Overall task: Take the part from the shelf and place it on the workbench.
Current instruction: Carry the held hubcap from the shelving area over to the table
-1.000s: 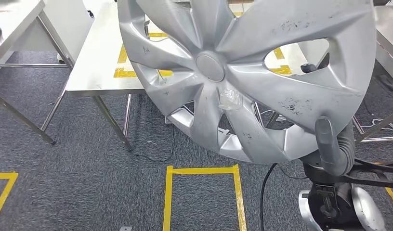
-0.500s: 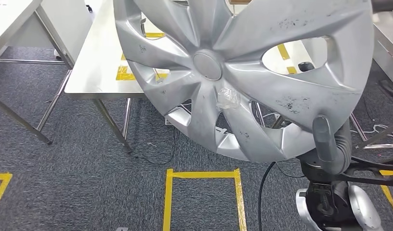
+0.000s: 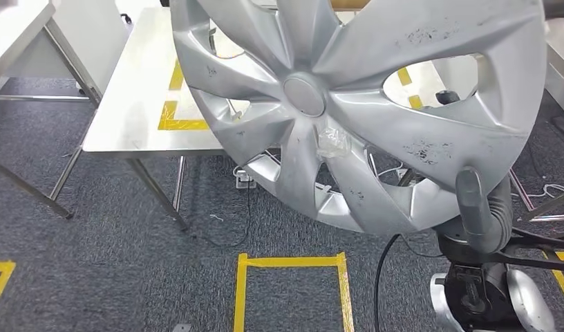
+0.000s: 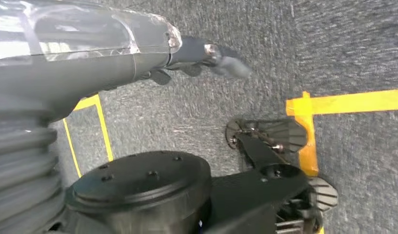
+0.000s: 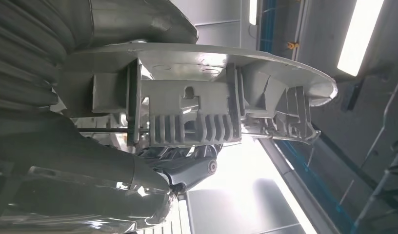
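1. Head view: the right hand (image 3: 481, 211) grips the lower right rim of a large silver wheel cover (image 3: 362, 104), its grey thumb laid upright over the front face. The wheel cover is held up in the air, tilted, its face turned toward the camera, and it hides much of the scene behind it. Its spokes carry dark scuffs, and a scrap of clear tape sits just below the round hub. Far and left stands a steel workbench (image 3: 137, 104) with yellow tape marks on its top; the cover hangs in front of the bench's right part and does not rest on it. On the near floor, grey carpet (image 3: 113, 263) carries a yellow tape outline (image 3: 293, 290). A black cable runs down beside the right arm.

2. Left wrist view: the left hand (image 4: 207, 56) hangs over the carpet with nothing in it. Its dark fingers stretch out fairly straight, though they are blurred, so how far apart they stand is hard to judge.

3. Right wrist view: the ribbed back edge of the wheel cover (image 5: 197, 112) sits clamped between the thumb on one side and the dark fingers (image 5: 187, 170) on the other.
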`<state>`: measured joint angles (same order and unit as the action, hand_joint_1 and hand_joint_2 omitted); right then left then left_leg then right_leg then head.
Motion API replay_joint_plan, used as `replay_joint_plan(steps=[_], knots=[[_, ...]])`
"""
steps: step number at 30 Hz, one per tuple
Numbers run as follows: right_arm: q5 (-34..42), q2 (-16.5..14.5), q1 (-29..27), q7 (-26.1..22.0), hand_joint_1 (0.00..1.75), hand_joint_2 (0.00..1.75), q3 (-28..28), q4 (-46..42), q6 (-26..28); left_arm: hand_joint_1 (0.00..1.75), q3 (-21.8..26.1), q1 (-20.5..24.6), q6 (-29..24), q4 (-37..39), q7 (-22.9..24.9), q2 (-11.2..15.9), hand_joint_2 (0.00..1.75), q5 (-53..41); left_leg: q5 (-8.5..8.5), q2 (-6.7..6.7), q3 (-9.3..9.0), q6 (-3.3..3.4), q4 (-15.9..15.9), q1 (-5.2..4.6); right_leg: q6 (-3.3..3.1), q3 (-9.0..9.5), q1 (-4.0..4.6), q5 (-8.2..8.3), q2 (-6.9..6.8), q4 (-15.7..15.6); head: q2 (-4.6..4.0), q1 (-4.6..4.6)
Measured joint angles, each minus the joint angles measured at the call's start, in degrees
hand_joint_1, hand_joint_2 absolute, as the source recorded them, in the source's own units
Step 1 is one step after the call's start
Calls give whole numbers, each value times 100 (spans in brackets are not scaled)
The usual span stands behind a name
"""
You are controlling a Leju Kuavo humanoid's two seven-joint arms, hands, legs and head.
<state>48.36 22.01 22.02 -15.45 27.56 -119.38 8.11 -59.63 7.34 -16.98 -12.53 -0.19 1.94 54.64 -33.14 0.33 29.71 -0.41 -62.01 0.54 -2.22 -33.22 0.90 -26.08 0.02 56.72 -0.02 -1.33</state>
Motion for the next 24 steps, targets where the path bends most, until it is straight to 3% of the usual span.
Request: replay_joint_plan(steps=[3,4,5,6,8,9,10,13,14,16,18,20,21,24], knots=[[-1,-3,3,-21,175,175,3,1,-4,0,0,4,-1,-1,1,7,175,0,-361,-59,579,-61,-839,8,9,121,-30,-60,-2,-60,0,49],[0,-3,-8,-24,175,175,6,3,-4,0,0,-4,-1,-1,1,11,175,0,-415,-58,774,-75,-1033,11,19,155,-31,-102,0,-55,0,57],[0,-2,-19,-25,175,175,9,7,-4,0,0,-12,-1,-1,2,17,175,0,-353,-54,891,-83,-1058,15,33,200,-36,-151,2,-44,0,61],[1,-2,-27,-25,175,175,11,9,-4,0,0,-18,-1,-1,2,22,175,0,-159,-49,913,-92,-897,21,53,257,-44,-209,3,-26,0,63],[1,-1,-30,-26,175,175,11,14,-4,0,0,-24,-1,-1,2,29,175,0,376,-32,783,-113,-288,37,116,368,-62,-346,3,26,0,69],[0,-2,-28,-28,175,175,11,15,-7,0,0,-27,-1,-1,2,29,175,0,511,-20,731,-115,-31,37,152,399,-66,-404,3,63,-1,75],[1,-2,-23,-32,175,175,10,16,-9,0,0,-31,-1,-1,2,29,175,0,575,-3,704,-74,101,31,188,399,-62,-451,7,93,-1,81],[2,-3,-28,-37,175,175,7,15,-16,0,0,-41,-1,1,1,35,175,1,517,20,676,103,134,20,270,388,-52,-532,16,152,0,78],[1,-2,-29,-36,175,175,3,14,-17,0,1,-41,-2,2,1,39,175,1,497,14,645,130,141,32,294,370,-56,-549,15,226,0,68],[0,-1,-16,-37,175,175,-7,12,-19,0,1,-34,-3,3,-1,41,175,0,456,10,560,169,159,56,361,130,-80,-648,12,678,0,41],[1,-2,-14,-39,175,175,-8,13,-20,0,1,-34,-3,3,-1,42,175,0,377,18,469,193,167,55,423,-329,-113,-868,11,1392,0,19],[1,-3,-28,-40,175,175,-7,22,-20,0,1,-37,-3,3,-1,43,175,0,281,19,353,193,167,50,438,-663,-127,-979,11,1728,0,11],[1,-3,-33,-40,175,175,-7,30,-20,0,2,-37,-3,3,-1,44,175,0,229,16,281,191,169,46,420,-707,-126,-885,11,1635,0,7],[3,-4,-37,-43,175,175,-19,45,-26,0,2,-31,-3,3,-1,36,175,0,71,4,67,159,193,30,255,-549,-67,-130,19,735,0,13]])
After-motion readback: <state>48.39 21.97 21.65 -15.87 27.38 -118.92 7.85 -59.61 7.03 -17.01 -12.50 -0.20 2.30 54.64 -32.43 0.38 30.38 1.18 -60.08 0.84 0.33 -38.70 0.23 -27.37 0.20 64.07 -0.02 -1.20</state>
